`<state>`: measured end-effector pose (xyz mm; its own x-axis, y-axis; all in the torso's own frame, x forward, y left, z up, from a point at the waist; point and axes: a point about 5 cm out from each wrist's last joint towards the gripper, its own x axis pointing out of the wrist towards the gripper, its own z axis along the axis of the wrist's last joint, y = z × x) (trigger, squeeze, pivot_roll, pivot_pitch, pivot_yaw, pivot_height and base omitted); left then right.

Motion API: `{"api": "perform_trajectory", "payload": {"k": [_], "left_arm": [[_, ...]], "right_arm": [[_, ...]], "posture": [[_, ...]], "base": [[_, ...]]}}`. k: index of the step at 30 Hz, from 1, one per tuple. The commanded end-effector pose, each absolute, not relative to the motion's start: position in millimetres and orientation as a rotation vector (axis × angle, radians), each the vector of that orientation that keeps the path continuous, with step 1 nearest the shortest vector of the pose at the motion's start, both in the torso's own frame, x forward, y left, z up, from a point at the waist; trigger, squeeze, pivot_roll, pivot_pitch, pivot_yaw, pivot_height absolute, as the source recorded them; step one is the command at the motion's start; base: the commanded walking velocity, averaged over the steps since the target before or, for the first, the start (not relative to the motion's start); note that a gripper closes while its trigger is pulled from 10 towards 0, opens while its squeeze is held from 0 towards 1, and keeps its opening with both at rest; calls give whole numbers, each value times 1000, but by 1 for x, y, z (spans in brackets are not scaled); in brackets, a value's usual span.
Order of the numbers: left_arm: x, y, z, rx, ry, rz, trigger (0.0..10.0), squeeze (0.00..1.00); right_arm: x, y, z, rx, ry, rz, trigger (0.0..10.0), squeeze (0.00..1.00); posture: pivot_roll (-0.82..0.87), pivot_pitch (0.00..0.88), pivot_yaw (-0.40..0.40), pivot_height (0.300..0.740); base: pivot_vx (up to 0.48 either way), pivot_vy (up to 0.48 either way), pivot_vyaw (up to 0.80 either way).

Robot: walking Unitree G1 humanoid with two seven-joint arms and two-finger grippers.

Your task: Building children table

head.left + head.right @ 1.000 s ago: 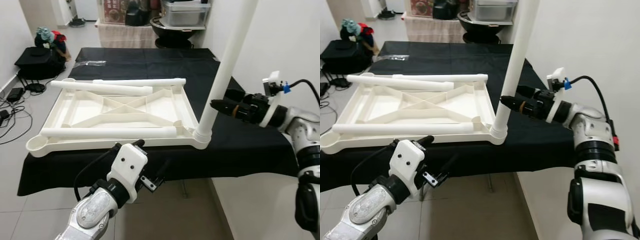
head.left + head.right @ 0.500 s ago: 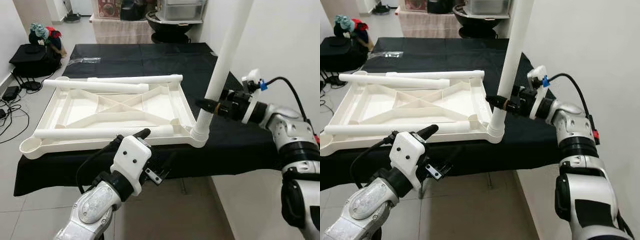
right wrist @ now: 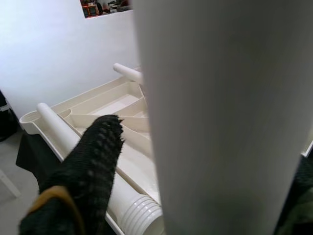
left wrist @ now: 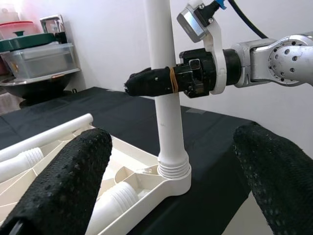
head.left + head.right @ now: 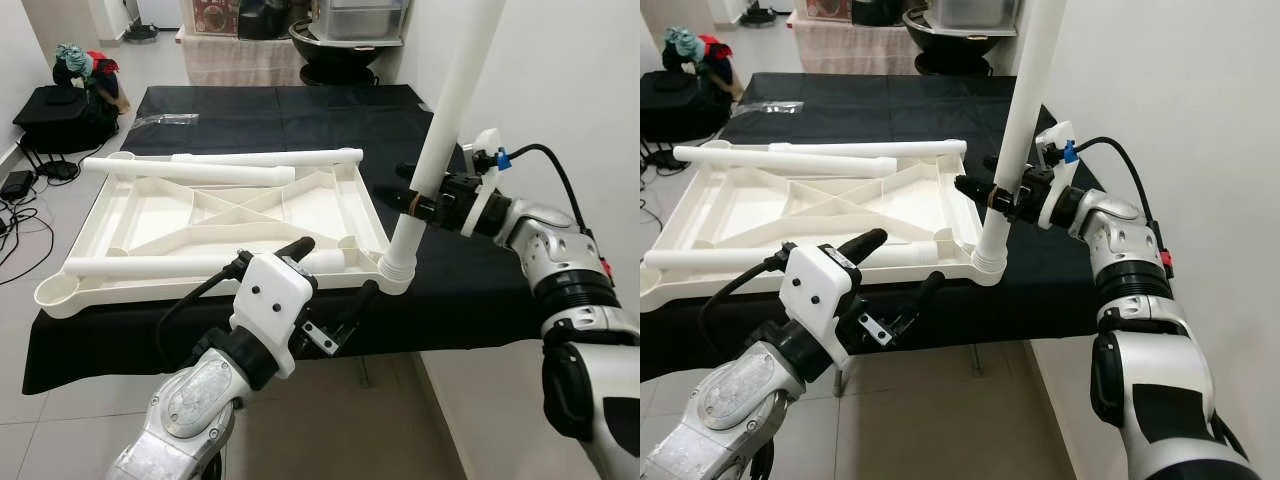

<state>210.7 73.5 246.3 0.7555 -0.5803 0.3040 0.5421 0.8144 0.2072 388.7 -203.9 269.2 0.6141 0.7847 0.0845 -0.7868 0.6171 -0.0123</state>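
An upside-down white plastic table top (image 5: pixel 150 215) lies on a black-covered table (image 5: pixel 300 115). One white leg (image 5: pixel 440 130) stands upright in its near right corner socket (image 5: pixel 395 275). My right gripper (image 5: pixel 418 198) straddles this leg low down, one finger each side; a small gap shows beside the finger (image 3: pixel 98 156), so it is open. Another leg (image 5: pixel 180 265) lies along the near side of the top, and two more legs (image 5: pixel 200 172) along the far side. My left gripper (image 5: pixel 330 272) hovers wide open at the table's near edge, facing the upright leg (image 4: pixel 164 88), holding nothing.
A white wall (image 5: pixel 570 80) stands close on the right. A black bag with clothes (image 5: pixel 65 105) and cables (image 5: pixel 15 200) are on the floor to the left. A counter with a pot and a container (image 5: pixel 345 25) stands at the back. A clear plastic wrapper (image 5: pixel 165 122) lies on the cloth.
My right gripper has moved left to the upright leg and now has a finger on each side of it. My left gripper has risen towards the table's near edge.
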Motion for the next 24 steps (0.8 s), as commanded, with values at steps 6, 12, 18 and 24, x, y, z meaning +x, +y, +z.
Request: {"api": "perform_trajectory", "payload": {"k": [6,12,18,24], "left_arm": [[209,72,250,93,-371,-624,10000,0],[211,75,252,104,-379,-597,10000,0],[217,81,255,127,-393,-551,10000,0],[221,86,259,148,-407,-516,10000,0]], "right_arm": [[392,-196,264,9,-65,902,0,0],[394,-197,263,1,-68,835,0,0],[401,-195,256,-19,-79,582,0,0],[401,-191,249,-61,-117,335,0,0]], "posture": [[93,154,-78,740],[87,146,-78,740],[84,138,-78,740],[79,133,-76,740]], "base": [[0,0,0],[0,0,0],[0,0,0],[0,0,0]]}}
